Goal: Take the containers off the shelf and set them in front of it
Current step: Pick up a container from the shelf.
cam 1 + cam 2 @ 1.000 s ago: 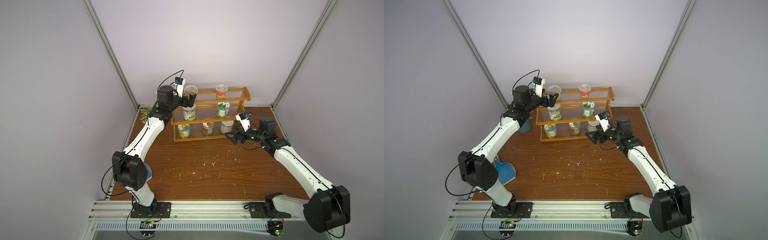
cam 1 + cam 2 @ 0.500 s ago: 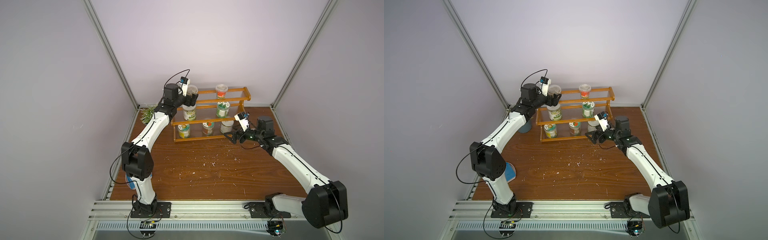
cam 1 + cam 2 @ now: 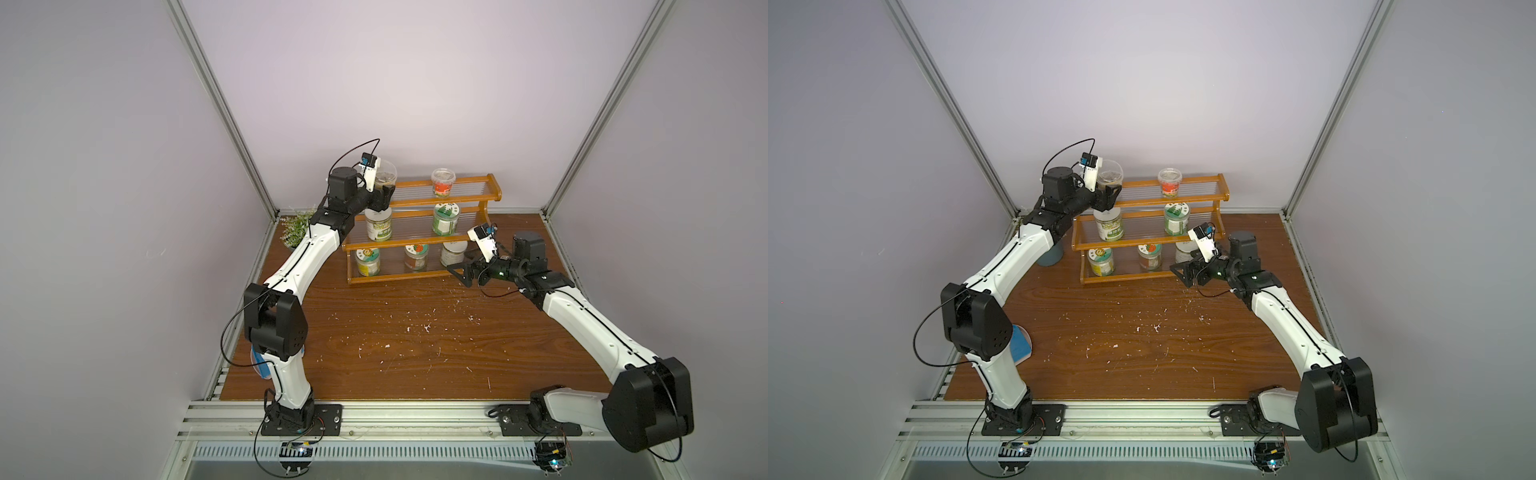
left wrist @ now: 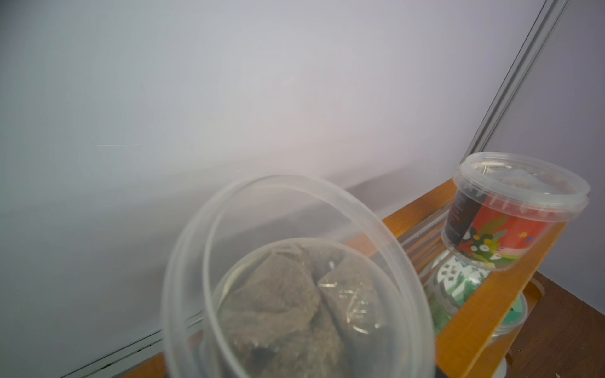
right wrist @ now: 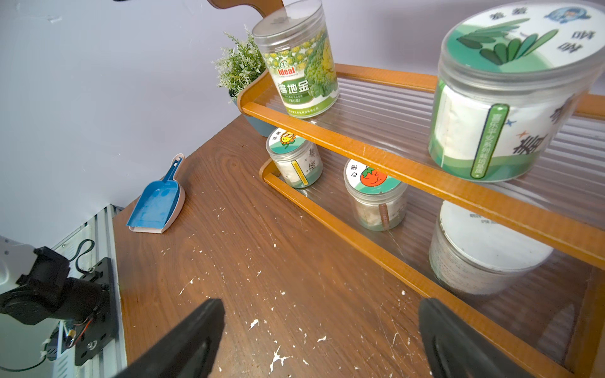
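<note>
The orange-brown shelf (image 3: 415, 277) (image 3: 1142, 279) (image 5: 360, 147) stands at the table's back. My left gripper (image 3: 384, 195) (image 3: 1111, 195) is shut on a clear tapered cup (image 3: 385, 178) (image 3: 1111, 176) (image 4: 294, 294) at the top tier's left end; the cup hides its fingers in the left wrist view. A red-labelled cup (image 3: 443, 187) (image 4: 504, 229) stands further right on that tier. Two jars (image 3: 379, 226) (image 5: 510, 98) are on the middle tier. The bottom tier holds a sunflower-lid jar (image 5: 294, 157), a tomato-lid jar (image 5: 375, 196) and a white-lid jar (image 5: 484, 252). My right gripper (image 3: 461, 274) (image 5: 320, 314) hangs open and holds nothing, before the white-lid jar.
A small plant in a grey-blue pot (image 3: 1050, 255) (image 5: 242, 65) stands left of the shelf, by the left arm. A blue scoop (image 5: 157, 203) (image 3: 1021, 340) lies near the left arm's base. White crumbs (image 3: 415, 328) dot the wooden table in front of the shelf.
My left gripper reached in around the top tier's left cup and shut on it. The right arm edged slightly closer to the shelf, still open.
</note>
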### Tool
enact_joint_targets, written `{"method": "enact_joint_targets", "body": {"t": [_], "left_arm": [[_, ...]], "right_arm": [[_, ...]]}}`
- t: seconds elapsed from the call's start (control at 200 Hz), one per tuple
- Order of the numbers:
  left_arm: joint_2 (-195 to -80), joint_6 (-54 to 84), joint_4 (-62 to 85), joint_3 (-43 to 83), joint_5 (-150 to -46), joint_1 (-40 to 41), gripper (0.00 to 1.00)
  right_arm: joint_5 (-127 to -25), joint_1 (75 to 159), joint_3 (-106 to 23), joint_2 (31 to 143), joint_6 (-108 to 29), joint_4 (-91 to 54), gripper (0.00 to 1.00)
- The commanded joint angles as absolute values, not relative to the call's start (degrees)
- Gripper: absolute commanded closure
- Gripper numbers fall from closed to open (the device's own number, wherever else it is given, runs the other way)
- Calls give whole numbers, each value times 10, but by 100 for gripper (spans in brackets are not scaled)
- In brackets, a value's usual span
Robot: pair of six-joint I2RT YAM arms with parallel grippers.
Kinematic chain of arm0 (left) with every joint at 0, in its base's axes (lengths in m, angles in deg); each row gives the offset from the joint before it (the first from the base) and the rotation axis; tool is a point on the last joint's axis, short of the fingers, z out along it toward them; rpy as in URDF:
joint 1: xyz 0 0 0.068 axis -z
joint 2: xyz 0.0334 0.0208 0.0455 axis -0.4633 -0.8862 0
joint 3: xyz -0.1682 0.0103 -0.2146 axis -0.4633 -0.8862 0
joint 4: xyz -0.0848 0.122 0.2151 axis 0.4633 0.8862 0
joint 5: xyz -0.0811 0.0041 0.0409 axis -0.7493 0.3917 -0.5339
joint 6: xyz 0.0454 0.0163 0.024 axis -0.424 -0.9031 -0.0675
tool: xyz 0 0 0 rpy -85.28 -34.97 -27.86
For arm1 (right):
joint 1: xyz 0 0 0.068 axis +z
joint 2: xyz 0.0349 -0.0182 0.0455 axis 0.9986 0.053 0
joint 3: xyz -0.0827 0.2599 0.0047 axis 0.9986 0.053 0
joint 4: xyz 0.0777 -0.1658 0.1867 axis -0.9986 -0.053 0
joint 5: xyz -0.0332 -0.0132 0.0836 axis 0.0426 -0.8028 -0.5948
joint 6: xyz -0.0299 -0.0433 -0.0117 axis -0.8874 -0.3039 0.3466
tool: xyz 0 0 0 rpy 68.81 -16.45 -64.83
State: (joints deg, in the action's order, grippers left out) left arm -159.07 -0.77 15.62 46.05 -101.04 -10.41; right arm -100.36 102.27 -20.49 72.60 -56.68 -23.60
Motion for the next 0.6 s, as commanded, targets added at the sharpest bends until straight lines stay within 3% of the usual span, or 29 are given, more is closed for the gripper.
{"method": "enact_joint_targets", "body": {"t": [0.0, 0.405, 0.595], "left_arm": [[-1564, -9, 129, 457, -1007, -99, 27], [-1483, 6, 98, 373, -1005, -99, 25], [-1407, 17, 79, 274, -1015, -98, 25]], "right_arm": [[-1007, 1023, -228, 724, -576, -218, 1], [-1010, 1023, -227, 721, -572, -215, 1], [-1011, 1023, -226, 720, -572, -214, 1]]}}
